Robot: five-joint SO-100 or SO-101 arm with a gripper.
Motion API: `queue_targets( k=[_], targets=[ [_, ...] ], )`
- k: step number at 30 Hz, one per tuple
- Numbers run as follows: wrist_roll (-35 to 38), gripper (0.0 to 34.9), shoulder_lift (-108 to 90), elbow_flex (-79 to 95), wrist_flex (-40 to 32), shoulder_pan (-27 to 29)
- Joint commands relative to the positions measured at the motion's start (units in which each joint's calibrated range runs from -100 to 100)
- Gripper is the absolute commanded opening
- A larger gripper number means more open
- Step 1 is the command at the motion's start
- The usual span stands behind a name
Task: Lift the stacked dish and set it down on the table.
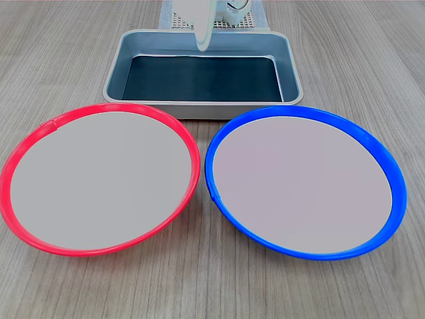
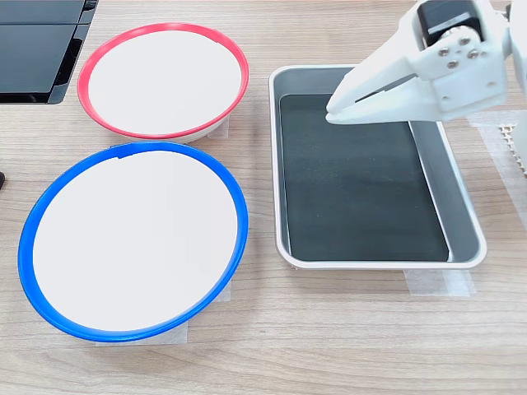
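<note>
The stacked dish (image 1: 99, 179), a wide shallow plate with a red rim and pale centre, lies flat on the table (image 1: 372, 60) at the first exterior view's left. In the second exterior view the dish (image 2: 165, 78) is at the upper left, on the wood-grain table (image 2: 329, 337). Nothing rests on it. My white gripper (image 2: 333, 111) hovers over the grey tray, well away from the dish, its jaws together and empty. In the first exterior view the gripper (image 1: 202, 36) hangs over the tray's back edge.
A same-sized blue-rimmed plate (image 1: 305, 183) (image 2: 132, 239) lies right beside the red one, not touching it. The grey metal tray (image 1: 199, 109) (image 2: 370, 265) has a dark floor. A dark device (image 2: 37, 49) sits at the second exterior view's top left. Pale tape (image 2: 436, 284) marks the table.
</note>
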Motion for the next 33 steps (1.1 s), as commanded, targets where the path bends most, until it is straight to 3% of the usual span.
queue_targets(
  k=[1, 4, 33],
  targets=[
    [-0.59, 0.0, -3.58, 0.09, 6.77, 1.2],
    [-0.93, 0.0, -3.67, 0.09, 9.66, 1.38],
    [-0.78, 0.3, -3.67, 0.09, 9.74, 0.73]
  ],
)
